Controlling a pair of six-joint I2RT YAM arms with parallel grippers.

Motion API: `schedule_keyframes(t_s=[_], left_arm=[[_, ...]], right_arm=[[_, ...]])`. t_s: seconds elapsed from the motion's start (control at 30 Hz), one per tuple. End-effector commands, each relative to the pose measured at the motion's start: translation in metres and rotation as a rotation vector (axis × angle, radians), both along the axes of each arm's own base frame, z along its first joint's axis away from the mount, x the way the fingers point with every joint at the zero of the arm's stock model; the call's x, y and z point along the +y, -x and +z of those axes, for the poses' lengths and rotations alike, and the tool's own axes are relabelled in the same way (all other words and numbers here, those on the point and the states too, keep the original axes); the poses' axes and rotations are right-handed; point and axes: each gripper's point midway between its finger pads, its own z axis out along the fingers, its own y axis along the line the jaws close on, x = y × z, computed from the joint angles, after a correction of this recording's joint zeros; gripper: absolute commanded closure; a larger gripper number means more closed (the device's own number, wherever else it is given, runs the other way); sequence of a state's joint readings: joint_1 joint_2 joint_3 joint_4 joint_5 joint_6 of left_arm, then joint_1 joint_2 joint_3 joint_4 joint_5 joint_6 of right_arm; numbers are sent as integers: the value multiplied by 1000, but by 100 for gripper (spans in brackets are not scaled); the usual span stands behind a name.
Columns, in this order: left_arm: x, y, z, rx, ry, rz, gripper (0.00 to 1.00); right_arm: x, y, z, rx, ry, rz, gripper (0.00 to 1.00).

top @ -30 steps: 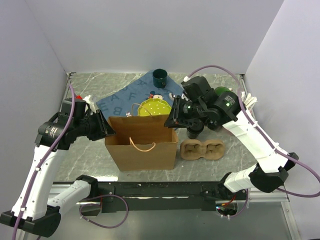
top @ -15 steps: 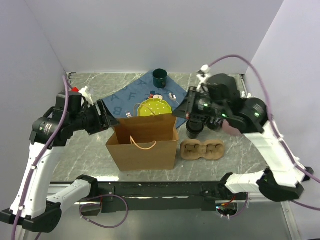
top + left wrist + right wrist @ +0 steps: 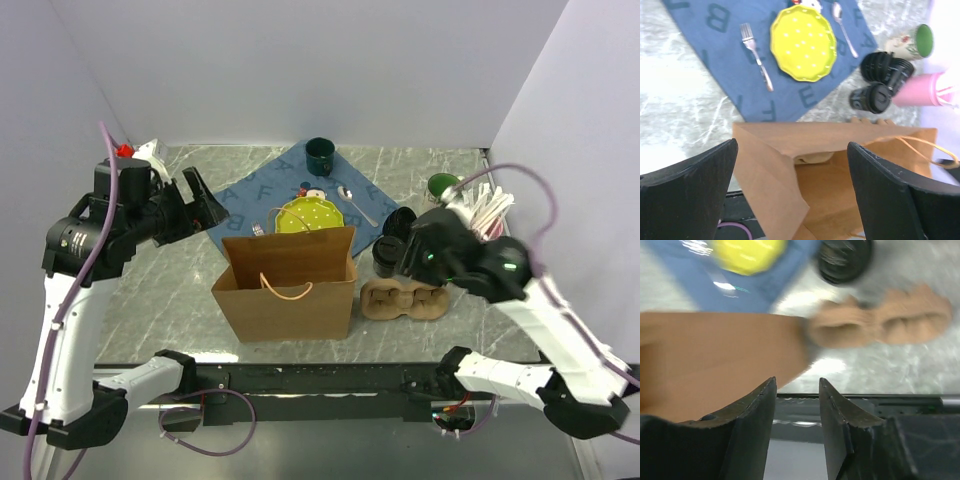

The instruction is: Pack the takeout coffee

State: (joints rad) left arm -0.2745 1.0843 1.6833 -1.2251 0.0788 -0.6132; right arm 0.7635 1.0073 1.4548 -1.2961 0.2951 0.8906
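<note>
Two black lidded takeout coffee cups (image 3: pixel 399 223) (image 3: pixel 385 258) stand together on the table right of the brown paper bag (image 3: pixel 285 285). In the left wrist view the cups (image 3: pixel 877 65) (image 3: pixel 873 98) sit beyond the bag's (image 3: pixel 840 165) open mouth. My left gripper (image 3: pixel 200 203) hangs wide open above and left of the bag, nothing between its jaws (image 3: pixel 792 145). My right gripper (image 3: pixel 796 382) is open by a narrow gap and empty, high over the table by the cups. One cup (image 3: pixel 845 260) shows blurred above it.
A brown pulp carrier (image 3: pixel 405 298) lies right of the bag, in front of the cups. On the blue mat (image 3: pixel 240 200) are a yellow plate (image 3: pixel 310 215), fork (image 3: pixel 757 62) and spoon (image 3: pixel 355 205). A dark green mug (image 3: pixel 320 155) stands behind; a pink cup (image 3: pixel 483 215) at right.
My left gripper has let go of the bag's left rim, opened wide and drawn back up-left. My right arm has pulled away from the bag's right rim, swung right, and its jaws have parted.
</note>
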Motion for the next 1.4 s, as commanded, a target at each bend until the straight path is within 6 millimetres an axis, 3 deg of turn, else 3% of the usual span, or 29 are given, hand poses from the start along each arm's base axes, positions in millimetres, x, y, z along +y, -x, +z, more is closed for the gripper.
schedule_keyframes(t_s=[0.0,0.03,0.1,0.23,0.33,0.6,0.87,1.07,1.13,1.27,1.37], left_arm=[[14,-1,-9,17,-70,43,3],[13,-1,-9,14,-68,36,3],[13,-2,-8,6,-72,34,3],[10,-3,-4,-10,-70,8,3],[4,-2,-6,11,-59,-20,3],[-2,2,-14,41,-54,-70,3],[-5,3,-13,33,-51,-96,3],[-6,1,-10,26,-49,-103,3],[-7,0,-11,31,-48,-103,3],[-9,-1,-7,23,-45,-116,3],[-11,-2,-5,17,-38,-119,3]], right_arm=[[-41,15,-67,158,133,-199,52],[-46,18,-82,191,153,-238,52],[-52,18,-93,200,154,-296,52],[-58,8,-133,203,180,-319,47],[-61,-1,-152,238,174,-373,47],[-61,-35,-161,156,97,-490,50],[-71,-46,-187,186,162,-557,53],[-84,-42,-205,243,227,-596,54],[-85,-41,-208,242,231,-593,57],[-90,-39,-212,258,281,-556,78],[-95,-36,-213,304,340,-546,81]])
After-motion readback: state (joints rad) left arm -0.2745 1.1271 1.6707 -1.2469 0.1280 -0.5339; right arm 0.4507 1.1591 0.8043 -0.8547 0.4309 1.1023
